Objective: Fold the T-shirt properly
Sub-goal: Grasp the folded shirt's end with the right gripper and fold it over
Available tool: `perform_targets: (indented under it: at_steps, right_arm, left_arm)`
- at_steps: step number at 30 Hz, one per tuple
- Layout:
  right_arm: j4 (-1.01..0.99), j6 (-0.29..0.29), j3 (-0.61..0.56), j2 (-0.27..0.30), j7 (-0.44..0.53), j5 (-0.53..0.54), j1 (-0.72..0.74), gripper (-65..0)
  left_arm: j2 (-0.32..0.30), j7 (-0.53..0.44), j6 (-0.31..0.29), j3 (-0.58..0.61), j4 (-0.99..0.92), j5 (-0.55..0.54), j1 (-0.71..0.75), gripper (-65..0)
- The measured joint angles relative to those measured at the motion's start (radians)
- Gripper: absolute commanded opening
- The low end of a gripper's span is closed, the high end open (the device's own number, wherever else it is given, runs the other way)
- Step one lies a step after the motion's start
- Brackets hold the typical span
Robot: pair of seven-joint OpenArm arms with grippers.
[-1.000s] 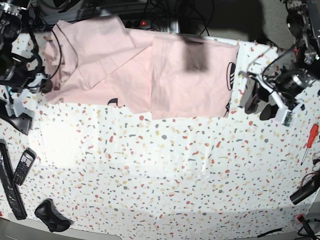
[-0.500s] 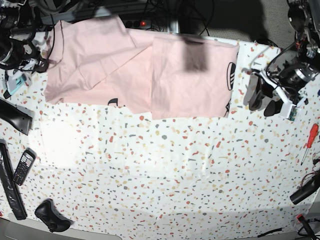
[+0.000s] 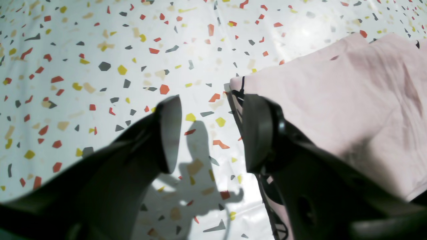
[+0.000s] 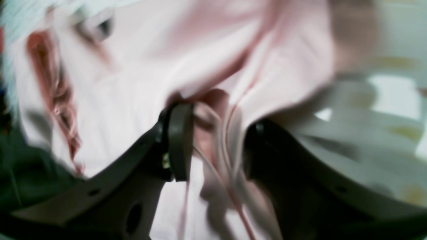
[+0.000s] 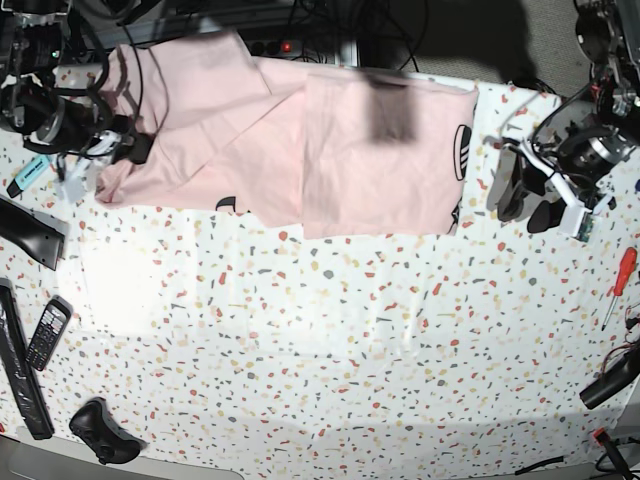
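The pale pink T-shirt [image 5: 330, 150] lies partly folded along the table's far side, with black print showing at its right edge. My right gripper [image 5: 120, 150] is at the shirt's left edge. In the blurred right wrist view its jaws [image 4: 217, 146] stand apart with a bunched fold of the T-shirt [image 4: 133, 83] between them. My left gripper [image 5: 520, 200] hovers open just off the shirt's right edge. In the left wrist view the left gripper [image 3: 211, 133] has bare table between its fingers, and one finger overlaps the printed hem of the T-shirt [image 3: 333, 100].
A terrazzo-patterned cloth [image 5: 300, 350] covers the table. A phone [image 5: 47, 333], a long black bar [image 5: 20, 370] and a black handheld object [image 5: 100, 432] lie at the front left. A red screwdriver [image 5: 620, 285] lies at the right edge, and cables and a power strip [image 5: 285, 45] run behind the shirt.
My right arm swung from the back left corner down onto the shirt's left edge, which is now slightly bunched. The left arm has barely moved.
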Motion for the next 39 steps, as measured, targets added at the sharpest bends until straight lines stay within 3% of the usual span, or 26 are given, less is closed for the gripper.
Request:
perform_targets:
  at_steps: [5,9,10,14,19,24,26,30,35,39]
  right_arm:
    - [0.001,0.0,-0.074,0.004,0.004,0.002,0.003,-43.7]
    - [0.001,0.0,-0.083,0.002,0.035,-0.048,0.006,-62.8]
    - [0.0,0.0,-0.081,0.002,0.038,-0.059,0.008,-65.0]
    - [0.013,0.006,-0.04,-0.002,0.034,-0.098,0.031,-65.0]
    - [0.093,0.003,0.116,-0.017,0.01,-0.15,0.024,-65.0]
    - [0.238,-0.003,0.191,-0.003,-0.079,-0.006,0.021,-65.0]
    - [0.318,-0.002,0.175,-0.037,-0.072,0.014,0.025,-65.0]
    - [0.477,-0.002,0.126,-0.157,-0.081,0.013,0.02,-65.0]
    - [0.636,0.0,-0.024,-0.272,-0.08,0.015,0.028,-65.0]
    - [0.647,-0.003,-0.186,-0.365,-0.079,-0.107,0.068,-65.0]
  left_arm:
    - [0.0,0.0,0.0,0.0,0.0,0.0,0.0,-36.8]
    - [0.0,0.0,0.0,0.0,0.0,0.0,0.0,-36.9]
    - [0.0,0.0,0.0,0.0,0.0,0.0,0.0,-36.9]
    - [0.0,0.0,0.0,0.0,0.0,0.0,0.0,-36.8]
    - [0.0,0.0,0.0,0.0,0.0,0.058,0.0,-36.9]
    - [0.0,0.0,0.0,0.0,0.0,0.061,0.0,-36.8]
    - [0.0,0.0,0.0,0.0,0.0,0.06,0.001,-36.9]
    - [0.0,0.0,0.0,0.0,0.0,0.061,0.01,-36.9]
    - [0.0,-0.007,0.0,0.0,0.0,0.061,0.037,-36.8]
    - [0.0,-0.007,0.0,0.0,0.0,0.061,0.045,-36.8]
